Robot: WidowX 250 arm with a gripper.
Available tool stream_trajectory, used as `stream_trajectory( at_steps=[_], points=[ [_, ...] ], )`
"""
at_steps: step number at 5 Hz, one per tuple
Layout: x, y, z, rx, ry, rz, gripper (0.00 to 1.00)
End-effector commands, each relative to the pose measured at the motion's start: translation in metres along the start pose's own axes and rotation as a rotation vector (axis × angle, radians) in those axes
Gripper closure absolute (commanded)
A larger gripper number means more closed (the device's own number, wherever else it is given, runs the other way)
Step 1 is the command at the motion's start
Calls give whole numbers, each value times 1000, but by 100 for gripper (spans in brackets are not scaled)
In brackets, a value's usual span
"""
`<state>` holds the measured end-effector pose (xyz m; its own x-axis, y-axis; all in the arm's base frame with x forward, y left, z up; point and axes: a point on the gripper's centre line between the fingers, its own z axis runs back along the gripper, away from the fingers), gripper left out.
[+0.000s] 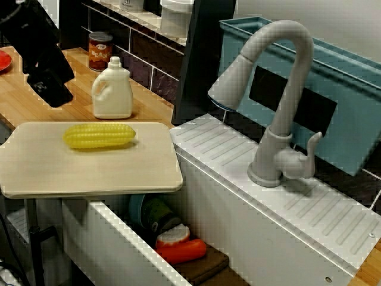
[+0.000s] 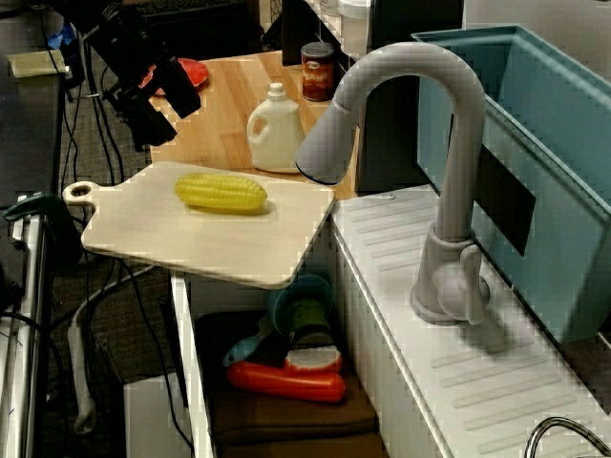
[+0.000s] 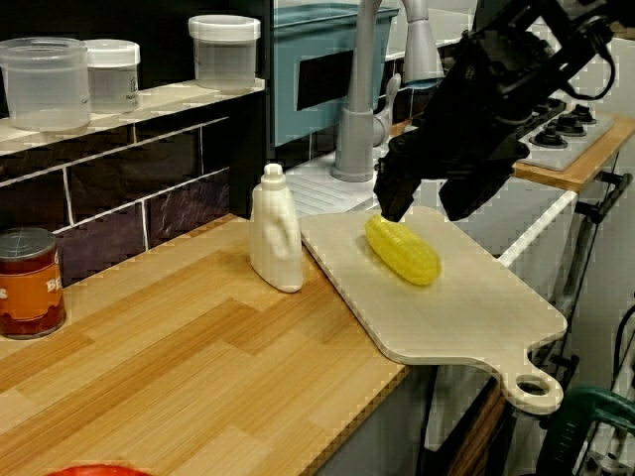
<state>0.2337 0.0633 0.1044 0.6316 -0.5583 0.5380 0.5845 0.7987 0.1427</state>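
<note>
A yellow corn cob [image 1: 99,136] [image 2: 221,193] [image 3: 402,250] lies on a pale wooden cutting board [image 1: 89,170] [image 2: 191,239] [image 3: 466,307] that juts out over the sink. In the view from the counter, my black gripper [image 3: 429,203] hangs in the air above the board. Its two fingers are apart and hold nothing. In the two views from the sink side, the gripper [image 1: 50,89] [image 2: 160,114] is well up and off to the left of the corn, over the wooden counter. It touches nothing.
A white bottle [image 1: 112,89] [image 3: 276,233] and a red can [image 1: 100,51] [image 3: 30,283] stand on the counter by the wall. A grey faucet [image 1: 286,95] arches over the sink, which holds an orange-red item [image 2: 286,382] and a teal cup [image 2: 301,305]. Behind it is a blue rack [image 1: 333,89].
</note>
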Motion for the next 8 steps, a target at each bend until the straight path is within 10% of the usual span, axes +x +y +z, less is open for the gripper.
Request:
stream_trajectory(
  at_steps=[1, 4, 8],
  points=[
    [11, -14, -19, 32, 67, -56, 0],
    [32, -16, -21, -29, 91, -49, 0],
    [30, -20, -51, 27, 202, -104, 0]
  ],
)
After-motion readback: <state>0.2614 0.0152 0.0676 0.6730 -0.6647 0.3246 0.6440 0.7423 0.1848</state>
